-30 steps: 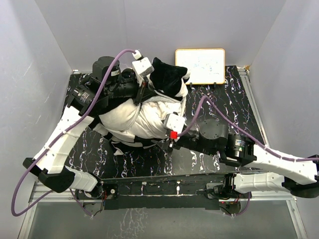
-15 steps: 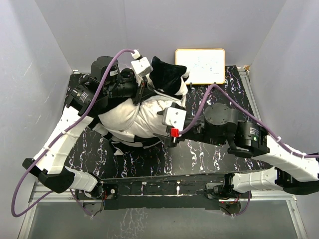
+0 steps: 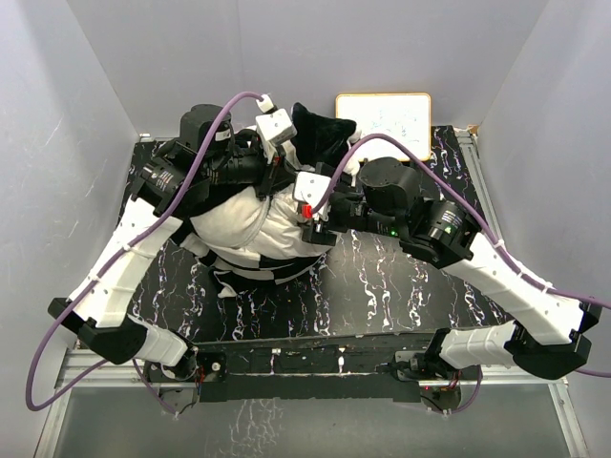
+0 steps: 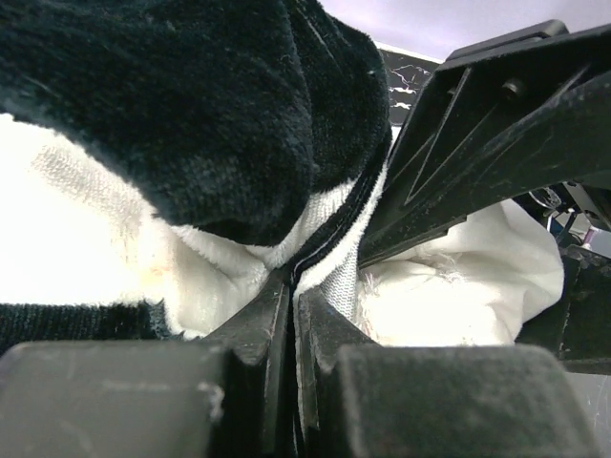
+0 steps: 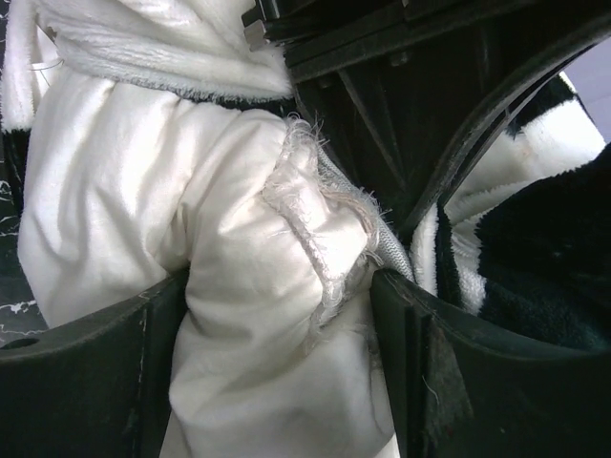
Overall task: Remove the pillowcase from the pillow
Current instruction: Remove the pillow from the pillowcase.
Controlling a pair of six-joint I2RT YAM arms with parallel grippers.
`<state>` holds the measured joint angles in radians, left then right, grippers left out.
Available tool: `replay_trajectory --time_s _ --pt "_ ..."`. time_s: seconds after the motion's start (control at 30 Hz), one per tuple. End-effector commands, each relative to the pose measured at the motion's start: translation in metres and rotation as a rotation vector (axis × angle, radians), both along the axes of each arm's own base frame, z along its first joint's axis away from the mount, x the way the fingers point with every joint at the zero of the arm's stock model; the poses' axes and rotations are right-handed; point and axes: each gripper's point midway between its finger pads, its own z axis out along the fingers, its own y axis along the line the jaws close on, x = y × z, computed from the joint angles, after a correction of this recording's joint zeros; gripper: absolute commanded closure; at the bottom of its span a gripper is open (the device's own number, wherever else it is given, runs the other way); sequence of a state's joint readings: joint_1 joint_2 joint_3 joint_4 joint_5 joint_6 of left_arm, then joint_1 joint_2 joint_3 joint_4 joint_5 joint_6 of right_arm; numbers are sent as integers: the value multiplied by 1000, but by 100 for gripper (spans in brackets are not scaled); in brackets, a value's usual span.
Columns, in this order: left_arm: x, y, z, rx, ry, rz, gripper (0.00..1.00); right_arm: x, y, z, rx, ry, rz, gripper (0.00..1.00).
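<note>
While the left claw [image 4: 291,296] was clamped tight on the pillowcase [image 4: 191,114], pinching its zipped edge where black plush met cream, the right claw [image 5: 277,305] stood wide apart. A frayed corner of the pillow [image 5: 143,172] bulged between the right claw's fingers [image 5: 86,372] and filled most of the gap. I could not tell whether those fingers pressed on it or only flanked it.

From above, the pillow lay on the black marbled worktop [image 3: 382,286] as a plump white mound. The pillowcase was bunched at the pillow's far end, lifted into a dark checkered heap, and a strip of it showed under the pillow's near edge. The left claw sat at the pillow's far end, right where the heap began. The right claw came in at the pillow's right side, close to the left claw and just near of the heap. Beyond the pillow's far right corner, past the heap, a whiteboard [image 3: 382,126] stood against the back wall.
</note>
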<state>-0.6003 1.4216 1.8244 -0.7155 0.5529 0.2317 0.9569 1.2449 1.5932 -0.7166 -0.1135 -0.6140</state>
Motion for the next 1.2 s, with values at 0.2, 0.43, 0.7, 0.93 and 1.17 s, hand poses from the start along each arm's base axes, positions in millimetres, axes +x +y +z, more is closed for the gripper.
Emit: replay_trajectory --time_s 0.2,0.43,0.7,0.93,1.17 --pt "-39 24 -78 216 345 -42 100 31 3 -3 -43 -104 -42 22" --pt "-55 24 -61 173 328 -102 100 38 32 -58 -67 0 -2 27" --pt "-47 19 14 26 106 -88 100 19 54 -139 -58 313 -24 92" --pt "-12 32 101 -189 -315 105 100 -39 72 -177 0 417 59 92" --pt "18 46 137 -275 -562 259 100 -99 91 -205 -4 497 143 92"
